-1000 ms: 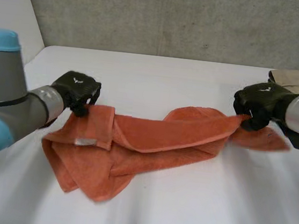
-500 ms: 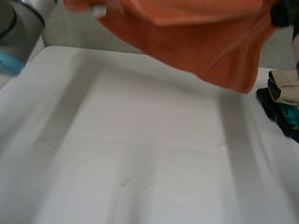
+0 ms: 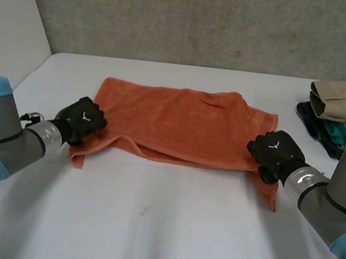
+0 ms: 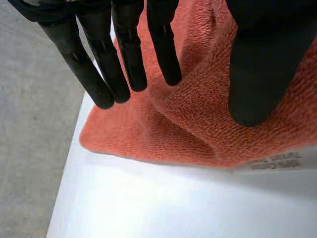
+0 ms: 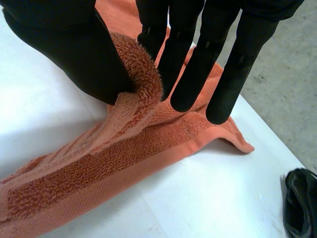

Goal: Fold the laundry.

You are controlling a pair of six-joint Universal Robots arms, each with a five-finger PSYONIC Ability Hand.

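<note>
Though aloft before, towel point(image 3: 180, 121) now lies spread on table point(image 3: 168, 229).

Count, as seen:
- 1 orange towel point(image 3: 180, 123) is laid on 1 white table point(image 3: 162, 228).
- 2 black hands are counted: left hand point(image 3: 81, 121) and right hand point(image 3: 274, 153).
- 1 stack of folded clothes point(image 3: 340, 114) is noted, with 3 pieces made out: 1 beige piece point(image 3: 345, 99), 1 teal piece point(image 3: 340, 132), 1 dark piece point(image 3: 309, 114).
- 1 white label point(image 4: 277, 162) is seen on the towel.
</note>
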